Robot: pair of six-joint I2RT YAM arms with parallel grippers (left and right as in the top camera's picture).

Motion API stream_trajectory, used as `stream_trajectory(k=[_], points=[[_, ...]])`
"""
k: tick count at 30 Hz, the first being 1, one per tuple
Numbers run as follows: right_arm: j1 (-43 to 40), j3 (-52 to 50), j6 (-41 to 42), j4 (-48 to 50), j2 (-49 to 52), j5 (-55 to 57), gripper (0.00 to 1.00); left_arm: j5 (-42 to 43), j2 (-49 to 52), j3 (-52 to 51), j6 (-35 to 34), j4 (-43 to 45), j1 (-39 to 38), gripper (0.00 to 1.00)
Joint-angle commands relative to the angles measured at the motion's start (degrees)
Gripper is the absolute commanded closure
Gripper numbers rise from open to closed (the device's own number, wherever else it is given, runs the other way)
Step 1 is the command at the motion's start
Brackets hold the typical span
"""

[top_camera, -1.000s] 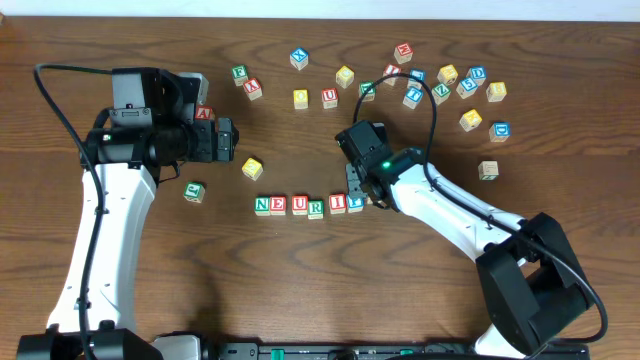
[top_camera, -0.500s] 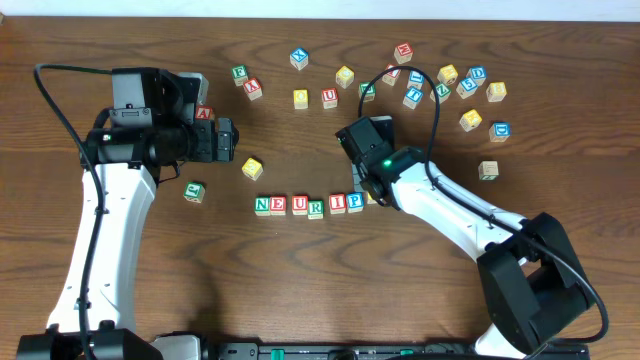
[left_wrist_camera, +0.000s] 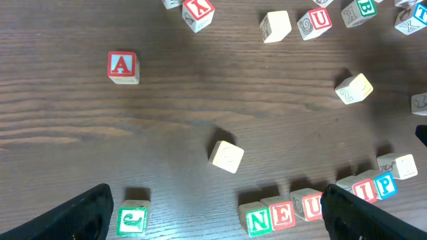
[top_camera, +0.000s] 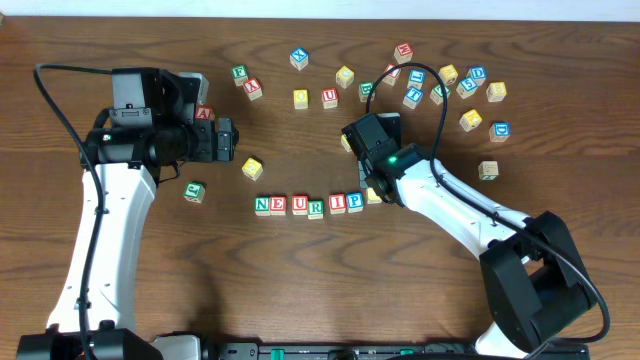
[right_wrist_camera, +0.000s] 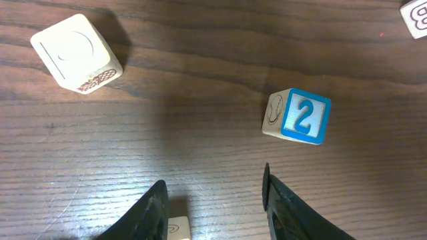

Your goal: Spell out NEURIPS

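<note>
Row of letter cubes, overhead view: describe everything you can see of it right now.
The row of letter cubes is six small wooden blocks resting on the table, side by side, letters up. Left to right they read green N, red E, red U, green R, red I, blue P. The line is nearly straight. A pale yellowish cube sits close beside P, offset slightly upward, its letter unreadable.

Matt grained wood table, pale wood cubes, painted faces
</note>
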Motion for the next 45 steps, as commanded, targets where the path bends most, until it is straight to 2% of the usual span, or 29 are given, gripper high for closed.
stream_trajectory(k=[1,9,17,45], points=[[-0.07,1.01,1.97,-0.09,-0.5,-0.02,0.59,0.85,0.07,1.27,1.18,0.02,0.13,0.02],[-0.07,1.01,2.58,-0.26,1.81,-1.73,0.62,0.85,0.07,1.27,1.18,0.0,0.13,0.02],[-0.04,0.92,3.04,-0.94,1.86,-2.12,0.58,0.85,0.07,1.27,1.18,0.02,0.13,0.02],[-0.02,-3.21,5.81,-1.16,1.92,-5.18,0.6,0.85,0.07,1.27,1.18,0.0,0.13,0.02]])
